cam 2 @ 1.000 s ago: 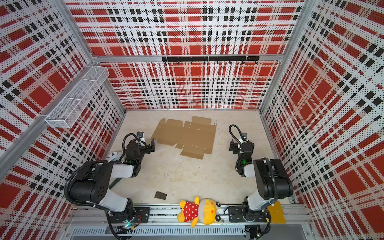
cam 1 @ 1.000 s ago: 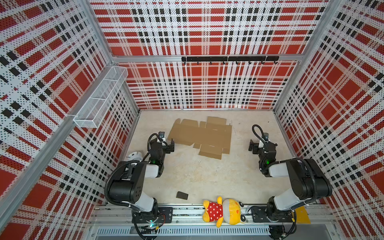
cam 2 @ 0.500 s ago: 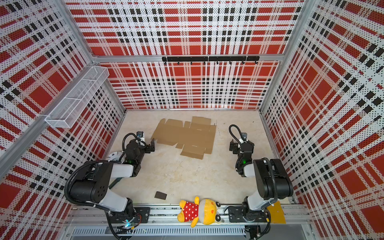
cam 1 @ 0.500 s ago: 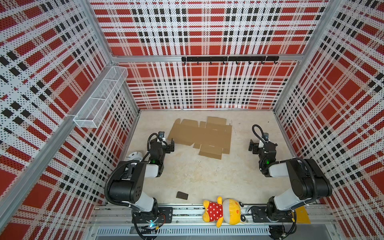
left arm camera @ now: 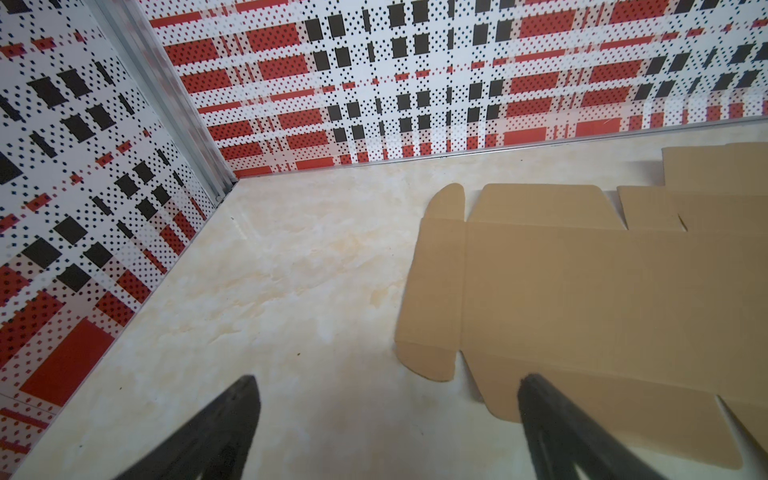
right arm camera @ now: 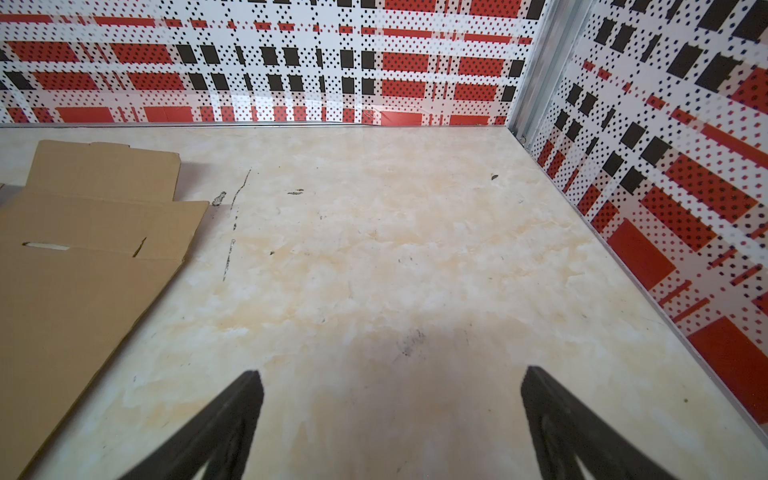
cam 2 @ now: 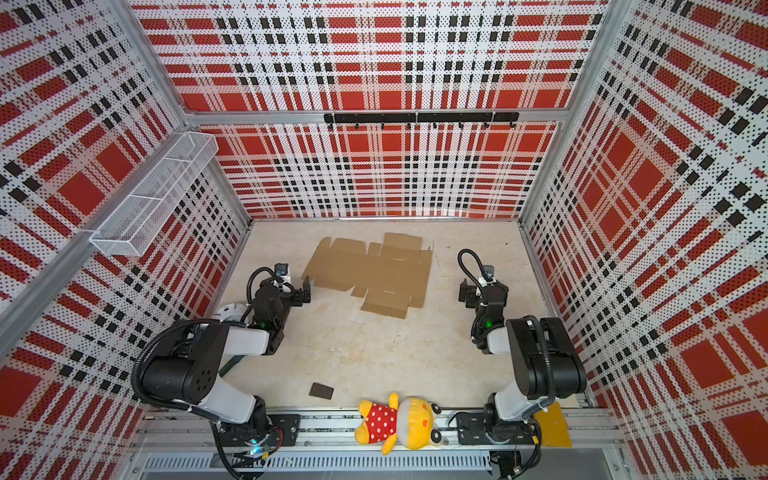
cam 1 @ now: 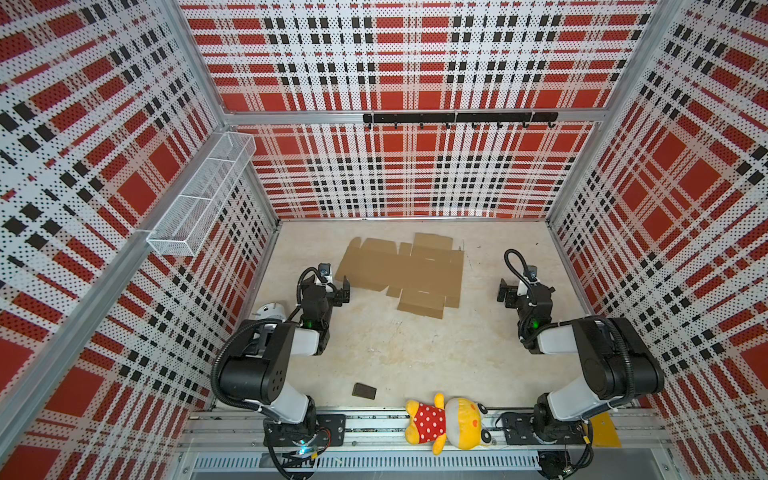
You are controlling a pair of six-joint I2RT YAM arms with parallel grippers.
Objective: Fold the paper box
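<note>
The paper box (cam 1: 409, 270) (cam 2: 370, 270) is a flat brown cardboard blank with flaps and tabs, lying unfolded at the back middle of the beige table in both top views. My left gripper (cam 1: 337, 291) (cam 2: 300, 291) sits low just off the blank's near left corner, open and holding nothing. The left wrist view shows the blank (left arm camera: 582, 299) beyond the spread fingers of that gripper (left arm camera: 386, 380), one fingertip (left arm camera: 536, 390) overlapping its edge. My right gripper (cam 1: 510, 293) (cam 2: 468, 294) stands open to the right of the blank (right arm camera: 75, 270), with bare table between its fingers (right arm camera: 392, 372).
A small dark brown block (cam 1: 364, 390) lies near the front. A yellow plush toy in a red dotted dress (cam 1: 446, 424) rests on the front rail. A white wire basket (cam 1: 199, 199) hangs on the left wall and a black hook rail (cam 1: 457, 118) on the back wall. Plaid walls enclose three sides.
</note>
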